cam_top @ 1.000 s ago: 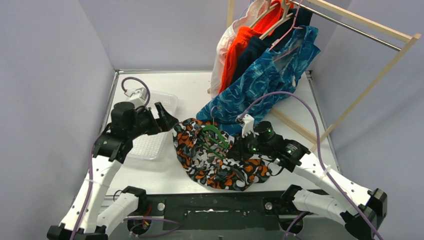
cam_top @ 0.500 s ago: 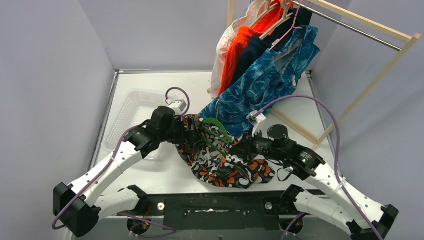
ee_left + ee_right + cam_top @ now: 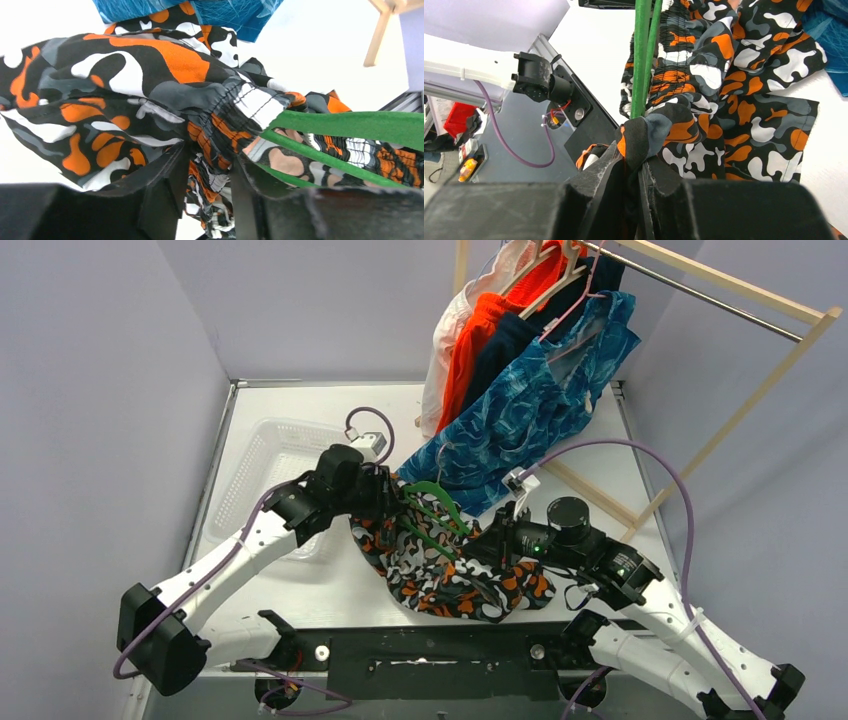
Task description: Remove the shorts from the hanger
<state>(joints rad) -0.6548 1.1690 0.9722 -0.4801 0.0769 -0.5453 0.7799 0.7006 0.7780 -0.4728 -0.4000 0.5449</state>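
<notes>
The orange-black-grey camouflage shorts lie crumpled on the white table, still threaded on a green hanger. My left gripper is at their left upper edge. In the left wrist view its jaws are closing on the gathered elastic waistband, and the hanger's green bars run off to the right. My right gripper is at the shorts' right side. In the right wrist view it pinches a fold of camouflage fabric at the foot of the hanger.
A wooden rack at the back right carries teal-blue patterned shorts, dark navy shorts, bright orange shorts and white shorts on hangers. A clear plastic basket sits at the left, behind my left arm.
My left arm swung right from over the basket to the camouflage shorts, and its jaws began closing on the waistband. My right arm rose slightly, keeping its grip.
</notes>
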